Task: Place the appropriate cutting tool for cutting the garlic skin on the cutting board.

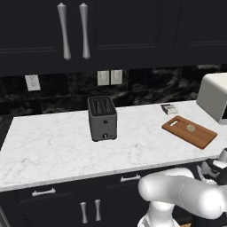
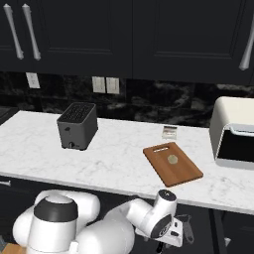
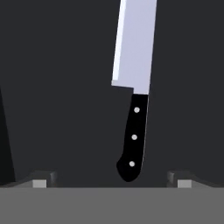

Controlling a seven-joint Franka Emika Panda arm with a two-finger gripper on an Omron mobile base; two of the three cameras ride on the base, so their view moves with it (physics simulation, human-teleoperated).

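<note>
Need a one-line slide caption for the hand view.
Open jaws straddle the black handle of the knife, its pale blade pointing away over a dark surface.

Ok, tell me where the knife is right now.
In the hand view the knife lies on a dark surface ahead of the open gripper, black handle nearest and between the fingertips, blade pointing away.

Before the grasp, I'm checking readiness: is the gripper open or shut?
Open: the gripper has its fingertips spread wide either side of the knife handle.
</note>
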